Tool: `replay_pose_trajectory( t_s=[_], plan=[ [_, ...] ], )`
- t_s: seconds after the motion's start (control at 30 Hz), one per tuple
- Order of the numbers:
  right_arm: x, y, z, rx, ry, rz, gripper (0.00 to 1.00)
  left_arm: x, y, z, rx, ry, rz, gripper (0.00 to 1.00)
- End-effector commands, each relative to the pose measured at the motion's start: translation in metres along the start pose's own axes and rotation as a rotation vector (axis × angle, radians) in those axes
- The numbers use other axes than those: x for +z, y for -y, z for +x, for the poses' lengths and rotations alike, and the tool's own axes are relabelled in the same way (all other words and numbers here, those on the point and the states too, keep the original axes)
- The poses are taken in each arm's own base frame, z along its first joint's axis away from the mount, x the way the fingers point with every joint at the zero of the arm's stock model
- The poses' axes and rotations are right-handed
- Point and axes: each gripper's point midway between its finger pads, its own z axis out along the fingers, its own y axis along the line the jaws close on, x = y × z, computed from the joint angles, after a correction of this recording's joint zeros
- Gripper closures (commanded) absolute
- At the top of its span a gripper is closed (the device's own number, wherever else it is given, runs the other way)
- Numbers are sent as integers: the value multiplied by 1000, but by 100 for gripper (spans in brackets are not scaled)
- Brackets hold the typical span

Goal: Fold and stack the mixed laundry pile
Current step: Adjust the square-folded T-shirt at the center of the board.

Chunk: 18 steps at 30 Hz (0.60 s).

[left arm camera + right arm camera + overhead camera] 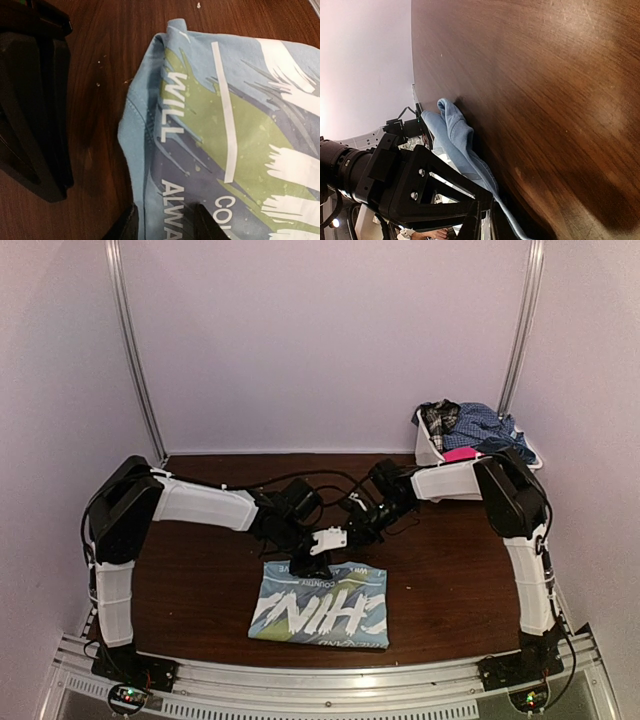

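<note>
Light blue T-shirt (322,605) lies folded into a flat rectangle on the brown table (200,570), near the front edge and midway between the two arm bases, printed side up with large white lettering on green and grey streaks. Both arms reach inward and meet over the shirt's far edge. Left gripper (166,229): jaws stand moderately apart, one finger (125,227) over bare wood just off the shirt's side hem, the other on the printed cloth, so the hem runs between them; the cloth there looks flat, not lifted. Right gripper (485,222): the fingertips look close together, with only a thin slit of light between them, but the bottom of the wrist view cuts them off. A rolled edge of the blue cloth runs right alongside them; I cannot tell whether any of it is pinched, nor whether the jaws are fully closed. Remaining laundry (470,428) (blue checked, plaid, pink, dark pieces) sits heaped in the white basket (428,452) at the table's right rear corner, well apart from the shirt.
</note>
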Motion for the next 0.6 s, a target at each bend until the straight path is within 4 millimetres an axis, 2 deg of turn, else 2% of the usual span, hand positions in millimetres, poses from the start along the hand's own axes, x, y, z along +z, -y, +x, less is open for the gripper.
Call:
replay_pose_trajectory(
  t_s=[0.0, 0.23, 0.3, 0.47, 0.57],
  plan=[
    [1, -11, 4, -31, -30, -20, 91, 0, 1, -1, -37, 4, 14, 62],
    [2, -20, 11, -41, -56, -23, 93, 11, 10, 12, -82, -34, 66, 70],
    [4, -23, 13, -42, -63, -25, 94, 12, 10, 12, -87, -37, 73, 76],
    [14, -21, 21, -39, -91, -20, 94, 5, 6, 5, -72, -29, 60, 98],
    [21, -16, 24, -31, -107, -16, 95, -4, 0, -8, -64, -6, 38, 100]
  ],
)
